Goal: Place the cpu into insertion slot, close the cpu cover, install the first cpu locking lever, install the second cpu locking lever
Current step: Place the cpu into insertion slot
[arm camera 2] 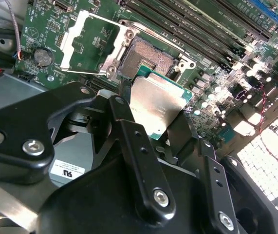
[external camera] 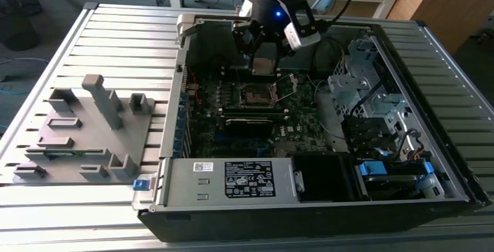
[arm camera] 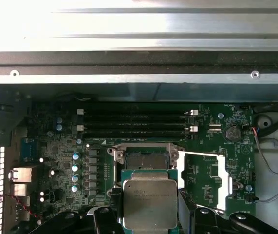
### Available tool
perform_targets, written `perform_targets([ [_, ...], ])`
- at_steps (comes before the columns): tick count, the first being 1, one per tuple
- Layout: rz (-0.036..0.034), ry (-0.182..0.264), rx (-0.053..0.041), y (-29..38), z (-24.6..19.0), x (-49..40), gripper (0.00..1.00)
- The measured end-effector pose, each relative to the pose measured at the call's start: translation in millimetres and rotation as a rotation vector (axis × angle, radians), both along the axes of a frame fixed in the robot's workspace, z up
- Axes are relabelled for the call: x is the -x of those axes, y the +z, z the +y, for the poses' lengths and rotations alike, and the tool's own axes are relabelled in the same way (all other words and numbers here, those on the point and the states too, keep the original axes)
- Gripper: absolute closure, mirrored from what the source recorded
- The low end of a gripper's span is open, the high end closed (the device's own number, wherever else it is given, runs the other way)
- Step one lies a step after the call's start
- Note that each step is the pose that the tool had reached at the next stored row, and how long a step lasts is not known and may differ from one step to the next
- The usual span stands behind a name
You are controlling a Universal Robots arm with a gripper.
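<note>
slatted metal table (external camera: 115,32) with an open computer case (external camera: 309,223). jaws are clamped on the cpu (arm camera: 150,200), which is held by the gripper (arm camera: 150,214) near the bare insertion slot (arm camera: 143,160); the cpu cover (arm camera: 228,183) is seen swung open beside the slot.

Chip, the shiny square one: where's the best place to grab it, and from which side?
Probably by its two opposite thin edges, coming from above, as the claw pinches the chip now. It is flat and thin, so the edges are the only parts to squeeze, and its underside is left free to settle into the open socket.
</note>
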State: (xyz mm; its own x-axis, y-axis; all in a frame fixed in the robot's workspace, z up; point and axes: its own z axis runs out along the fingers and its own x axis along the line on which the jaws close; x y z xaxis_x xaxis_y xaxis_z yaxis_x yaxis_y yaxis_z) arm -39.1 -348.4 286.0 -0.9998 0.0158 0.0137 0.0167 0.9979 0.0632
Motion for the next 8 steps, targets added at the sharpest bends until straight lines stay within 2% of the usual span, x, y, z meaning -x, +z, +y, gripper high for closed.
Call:
perform_targets([
  [8,-0.0003,0.0,-0.0002,-1.9,0.0,0.4,0.46],
])
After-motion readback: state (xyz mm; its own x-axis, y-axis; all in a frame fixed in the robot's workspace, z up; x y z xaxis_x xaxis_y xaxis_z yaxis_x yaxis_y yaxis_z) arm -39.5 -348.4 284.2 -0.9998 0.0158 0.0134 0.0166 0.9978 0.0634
